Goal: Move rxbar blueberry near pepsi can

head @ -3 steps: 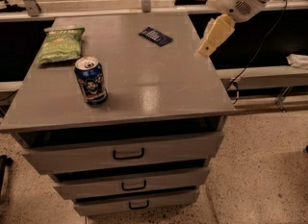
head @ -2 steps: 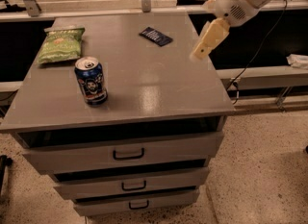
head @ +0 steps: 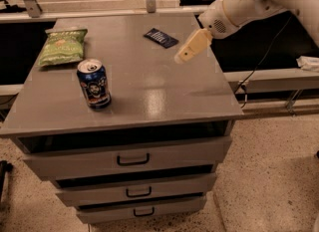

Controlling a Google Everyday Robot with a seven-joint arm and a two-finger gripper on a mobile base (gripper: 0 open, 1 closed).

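The rxbar blueberry (head: 161, 38) is a small flat dark navy bar lying at the back middle of the grey cabinet top (head: 149, 86). The pepsi can (head: 93, 83) stands upright at the front left, blue with a silver top and a round graphic. The gripper (head: 182, 57) hangs on the white arm (head: 249, 2) that reaches in from the upper right. It hovers above the top, just right of and a little nearer than the bar, and it holds nothing that I can see.
A green chip bag (head: 63, 46) lies at the back left of the top. The cabinet has several drawers with dark handles (head: 133, 160) below. A dark cable (head: 259, 66) hangs on the right, over a speckled floor.
The gripper has moved left and slightly down, coming closer to the bar. The bar, the can and the chip bag have not moved.
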